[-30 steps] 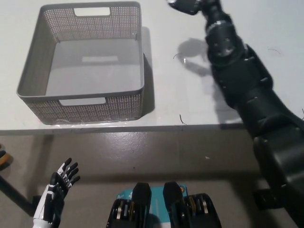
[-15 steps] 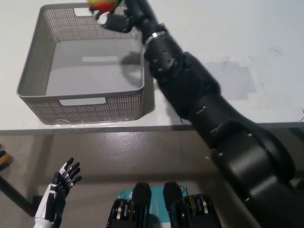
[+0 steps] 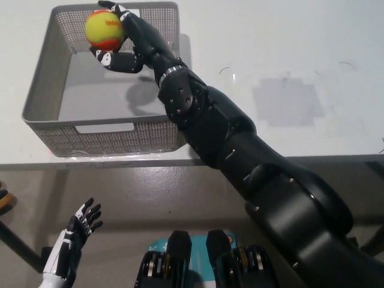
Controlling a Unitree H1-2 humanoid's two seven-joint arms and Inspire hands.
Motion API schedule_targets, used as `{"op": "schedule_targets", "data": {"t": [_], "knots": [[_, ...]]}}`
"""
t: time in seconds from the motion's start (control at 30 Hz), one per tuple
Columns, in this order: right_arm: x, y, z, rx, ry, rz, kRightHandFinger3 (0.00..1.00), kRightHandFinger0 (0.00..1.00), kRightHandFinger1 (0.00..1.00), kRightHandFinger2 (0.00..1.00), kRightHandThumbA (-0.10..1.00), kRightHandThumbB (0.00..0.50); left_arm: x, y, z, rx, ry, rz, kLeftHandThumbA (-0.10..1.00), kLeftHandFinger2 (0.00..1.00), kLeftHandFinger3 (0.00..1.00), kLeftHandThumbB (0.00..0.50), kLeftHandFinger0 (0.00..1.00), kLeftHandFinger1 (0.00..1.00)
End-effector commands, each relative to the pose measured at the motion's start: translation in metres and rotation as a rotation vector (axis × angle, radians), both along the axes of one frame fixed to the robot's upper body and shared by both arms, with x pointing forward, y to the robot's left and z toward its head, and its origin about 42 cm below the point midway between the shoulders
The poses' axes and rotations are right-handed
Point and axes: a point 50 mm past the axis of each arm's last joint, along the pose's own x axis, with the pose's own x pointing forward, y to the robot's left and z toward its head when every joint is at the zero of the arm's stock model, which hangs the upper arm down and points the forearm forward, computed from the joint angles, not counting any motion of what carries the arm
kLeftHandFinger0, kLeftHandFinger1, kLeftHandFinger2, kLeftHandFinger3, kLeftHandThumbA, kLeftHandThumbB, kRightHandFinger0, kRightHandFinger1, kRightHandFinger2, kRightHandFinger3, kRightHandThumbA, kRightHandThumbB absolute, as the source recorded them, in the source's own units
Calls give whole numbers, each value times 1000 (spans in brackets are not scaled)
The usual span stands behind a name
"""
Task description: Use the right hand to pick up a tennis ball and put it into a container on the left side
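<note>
Left hand [image 3: 75,237] is resting low, fingers spread, gripping nothing | right hand [image 3: 123,42] is cupping tennis ball [image 3: 104,30], fingers wrapping its right side, above the container [image 3: 42,90] | ball judged light, springy, felt-grippy; hold around its widest girth | fingertips behind ball hidden.

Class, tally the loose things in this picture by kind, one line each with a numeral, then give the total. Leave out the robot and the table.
Tennis ball, yellow and orange, held in the black right hand: 1
Grey mesh basket: 1
Total: 2
</note>
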Motion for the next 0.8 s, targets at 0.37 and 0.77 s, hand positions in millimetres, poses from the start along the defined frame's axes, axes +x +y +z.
{"op": "schedule_targets", "data": {"t": [0.37,0.77], "knots": [[8,-5,15,-289,4,85,1000,1000,1000,1000,845,410,-5,-1,7,37,-24,-39,1000,1000,1000,252,1000,1000],[17,-25,30,-254,-38,75,1000,1000,1000,1000,1000,427,-7,2,5,38,-25,-34,1000,1000,1000,203,1000,1000]]}}
